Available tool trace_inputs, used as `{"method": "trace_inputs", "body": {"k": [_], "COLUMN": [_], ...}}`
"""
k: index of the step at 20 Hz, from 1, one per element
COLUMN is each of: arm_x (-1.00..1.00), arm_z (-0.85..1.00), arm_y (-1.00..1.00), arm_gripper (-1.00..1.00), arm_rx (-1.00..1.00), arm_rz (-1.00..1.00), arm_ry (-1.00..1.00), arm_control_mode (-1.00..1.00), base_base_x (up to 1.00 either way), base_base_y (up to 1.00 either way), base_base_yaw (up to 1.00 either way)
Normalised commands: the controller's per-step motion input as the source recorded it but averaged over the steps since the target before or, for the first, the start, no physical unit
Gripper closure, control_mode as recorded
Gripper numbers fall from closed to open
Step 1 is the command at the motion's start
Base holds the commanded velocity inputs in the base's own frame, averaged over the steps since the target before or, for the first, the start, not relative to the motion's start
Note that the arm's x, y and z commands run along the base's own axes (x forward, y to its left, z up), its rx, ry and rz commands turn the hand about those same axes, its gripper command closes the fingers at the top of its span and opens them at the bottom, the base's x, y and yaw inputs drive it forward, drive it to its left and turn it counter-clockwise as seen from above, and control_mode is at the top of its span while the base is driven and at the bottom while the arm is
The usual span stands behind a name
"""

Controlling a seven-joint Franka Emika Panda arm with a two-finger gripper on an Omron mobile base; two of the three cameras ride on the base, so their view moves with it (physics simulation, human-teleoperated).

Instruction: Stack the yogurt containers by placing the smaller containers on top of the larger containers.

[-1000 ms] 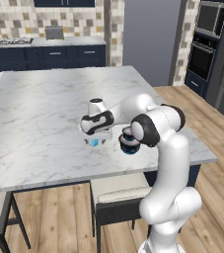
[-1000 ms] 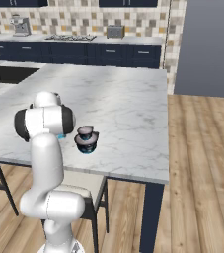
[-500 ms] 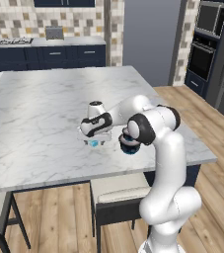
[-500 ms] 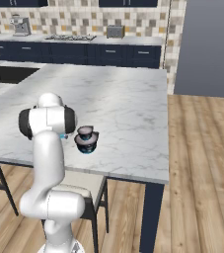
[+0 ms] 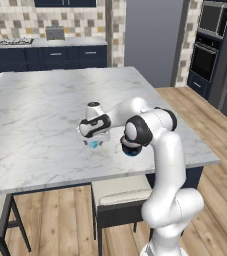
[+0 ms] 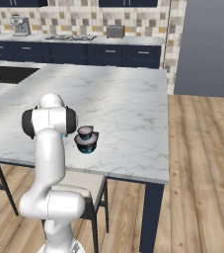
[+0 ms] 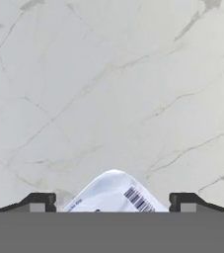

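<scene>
The arm bends low near the table's front edge, its fingers gripping the light-blue container.

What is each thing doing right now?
gripper: closed on the tiny container.
tiny light-blue container: held in the gripper.
small navy cup: stacked on the wide cup.
wide dark cup: upright on the counter, carrying the small cup.
</scene>
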Motion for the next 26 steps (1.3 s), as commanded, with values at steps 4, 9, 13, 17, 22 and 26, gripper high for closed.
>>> {"method": "trace_inputs", "body": {"k": [4, 9, 13, 17, 22, 26], "arm_x": [0.07, -0.02, -0.33, -0.6, -0.67, -0.63], "arm_z": [-0.02, 0.21, 0.59, 0.67, 0.73, 0.69], "arm_y": [0.0, 0.0, -0.13, -0.24, -0.26, -0.29], "arm_gripper": [1.0, 1.0, 1.0, 1.0, 1.0, 1.0], "arm_rx": [0.0, 0.0, 0.0, 0.0, 0.05, 0.07], "arm_rz": [-0.02, -0.04, -0.03, -0.05, -0.03, -0.03], "arm_ry": [-0.03, -0.14, -0.12, -0.03, 0.0, 0.0], "arm_control_mode": [-1.0, -1.0, -1.0, -1.0, -1.0, -1.0], "base_base_x": [0.0, 0.0, 0.0, 0.0, 0.0, 0.0], "base_base_y": [0.0, 0.0, 0.0, 0.0, 0.0, 0.0], "base_base_yaw": [0.0, 0.0, 0.0, 0.0, 0.0, 0.0]}}
